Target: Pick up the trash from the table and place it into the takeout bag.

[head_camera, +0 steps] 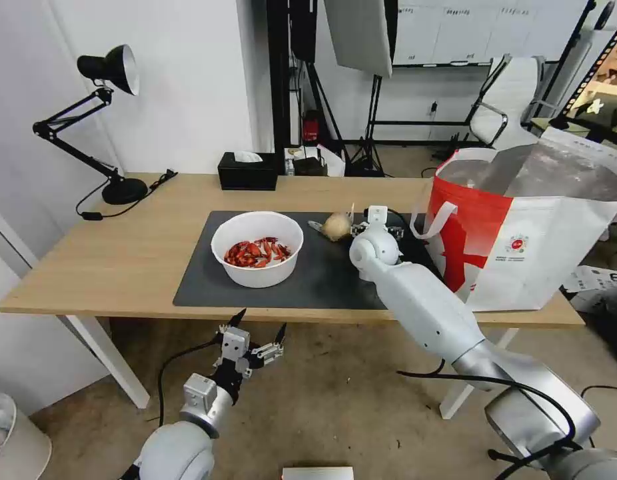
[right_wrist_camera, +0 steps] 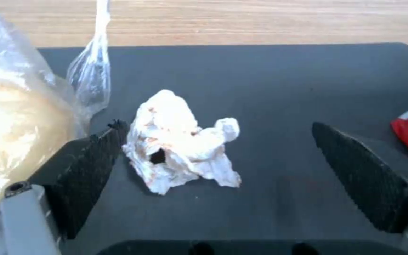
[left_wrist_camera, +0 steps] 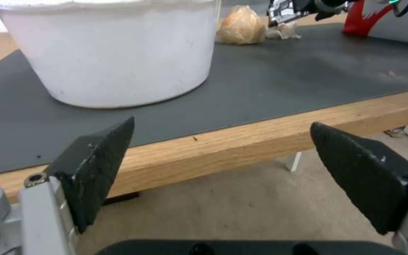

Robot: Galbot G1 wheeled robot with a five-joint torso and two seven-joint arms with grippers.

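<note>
Right claw point(right_wrist_camera: 218, 152) is spread wide around small white wad point(right_wrist_camera: 178, 141) on mat point(right_wrist_camera: 270, 88); left claw point(left_wrist_camera: 220, 156) is held apart below desk point(left_wrist_camera: 242, 141) edge

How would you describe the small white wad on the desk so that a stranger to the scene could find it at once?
Start at the dark grey mat on the table and go to its far side, toward the takeout bag. There the small white wad lies between the open fingers of the right gripper. Unlike the tan ball beside it, it is crumpled, white and unwrapped.

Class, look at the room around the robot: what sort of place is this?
Probably an office or lab used as a filming studio: a light-wood desk with a black desk lamp, a white office chair behind, and black light stands.
</note>
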